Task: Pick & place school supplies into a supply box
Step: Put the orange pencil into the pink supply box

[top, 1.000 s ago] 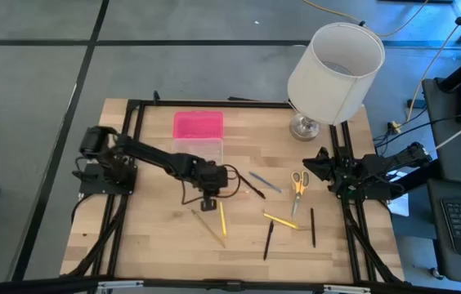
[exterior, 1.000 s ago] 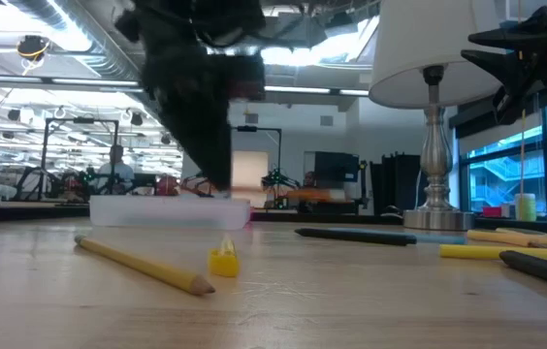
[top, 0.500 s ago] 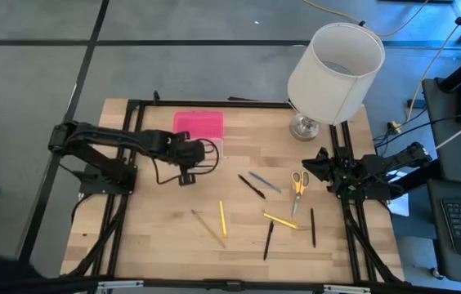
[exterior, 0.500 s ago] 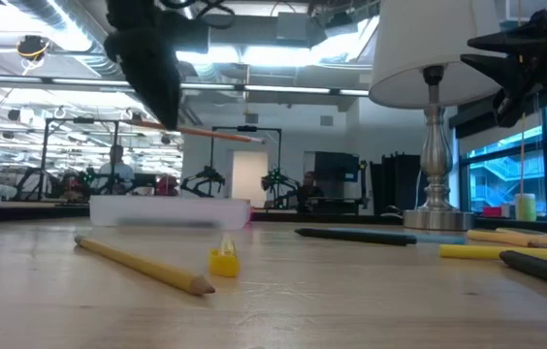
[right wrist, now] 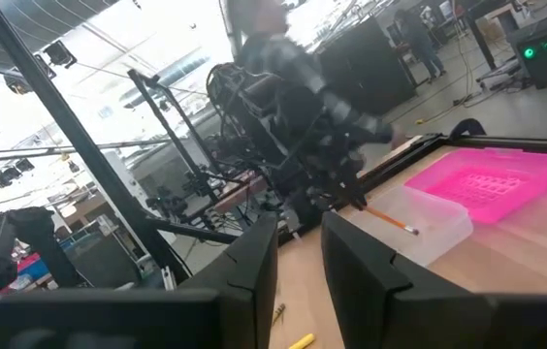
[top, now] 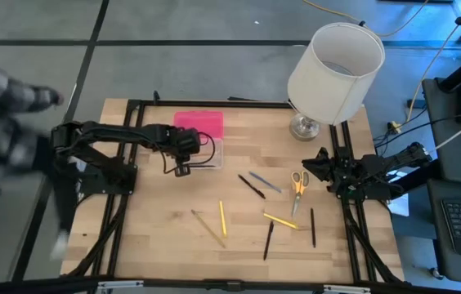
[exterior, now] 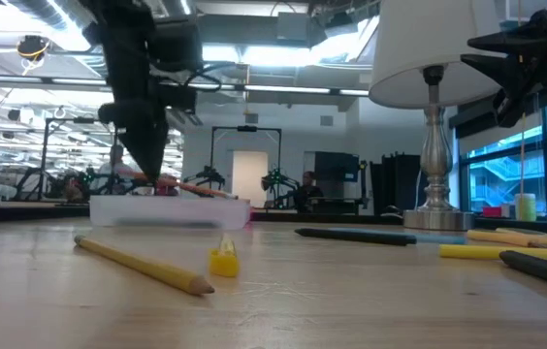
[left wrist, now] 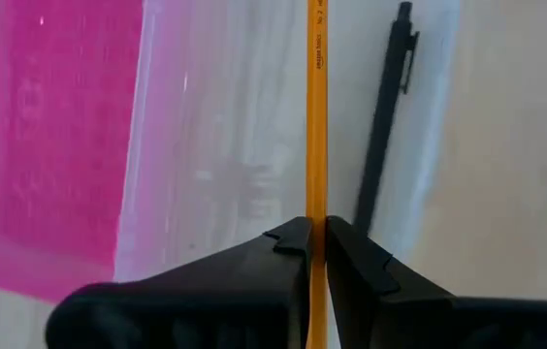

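Left tool [left wrist: 316, 237] clamped tight on an orange pencil [left wrist: 317, 116], hovering over the clear base of the supply box [top: 199, 135], upper left of centre in the high view. A second ago it was at desk [top: 165, 237] centre. Left arm reaches in from the left. Right tool [top: 319, 166] narrowly parted, empty, at right edge.
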Available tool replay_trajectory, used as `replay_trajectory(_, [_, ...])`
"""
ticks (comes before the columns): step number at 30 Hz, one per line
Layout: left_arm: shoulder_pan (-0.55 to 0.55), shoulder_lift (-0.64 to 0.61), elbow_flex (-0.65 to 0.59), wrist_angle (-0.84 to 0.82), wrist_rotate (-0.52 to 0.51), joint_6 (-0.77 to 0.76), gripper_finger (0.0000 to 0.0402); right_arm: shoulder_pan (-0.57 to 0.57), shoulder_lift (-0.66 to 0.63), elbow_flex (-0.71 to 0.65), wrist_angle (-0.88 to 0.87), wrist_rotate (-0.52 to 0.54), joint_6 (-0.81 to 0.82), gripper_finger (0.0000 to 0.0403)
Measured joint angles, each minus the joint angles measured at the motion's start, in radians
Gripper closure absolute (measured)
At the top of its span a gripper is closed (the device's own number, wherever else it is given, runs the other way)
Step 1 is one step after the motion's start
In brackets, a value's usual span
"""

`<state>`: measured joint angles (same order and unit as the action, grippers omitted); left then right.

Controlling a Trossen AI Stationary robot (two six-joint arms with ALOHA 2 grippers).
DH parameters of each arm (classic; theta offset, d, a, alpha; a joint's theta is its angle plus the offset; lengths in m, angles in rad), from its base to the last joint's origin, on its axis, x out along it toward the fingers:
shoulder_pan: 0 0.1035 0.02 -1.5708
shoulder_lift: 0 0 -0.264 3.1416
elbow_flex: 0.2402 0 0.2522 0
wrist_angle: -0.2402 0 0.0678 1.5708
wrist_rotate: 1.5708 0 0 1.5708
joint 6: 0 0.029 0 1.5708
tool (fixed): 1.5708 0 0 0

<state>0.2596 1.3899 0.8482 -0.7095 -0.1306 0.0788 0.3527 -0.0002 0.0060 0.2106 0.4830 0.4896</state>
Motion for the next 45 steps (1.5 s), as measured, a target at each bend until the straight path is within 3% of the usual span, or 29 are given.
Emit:
replay_trajectory(13, [0.039, 0.000, -0.098, 0.187, 0.080, 0.040, 0.0386, 0.000, 0.000, 0.000, 0.000, 0.047, 0.000, 0.0315])
replay_trajectory(23, [0.039, 0.000, -0.181, 0.277, 0.051, 0.040, 0.0386, 0.000, 0.000, 0.000, 0.000, 0.048, 0.000, 0.0315])
replay_trajectory(38, [0.039, 0.000, -0.187, 0.273, 0.050, 0.040, 0.0386, 0.000, 0.000, 0.000, 0.001, 0.049, 0.003, 0.0315])
replay_trajectory(45, [0.039, 0.000, -0.187, 0.273, 0.044, 0.039, 0.0360, 0.000, 0.000, 0.000, 0.002, 0.048, 0.007, 0.0315])
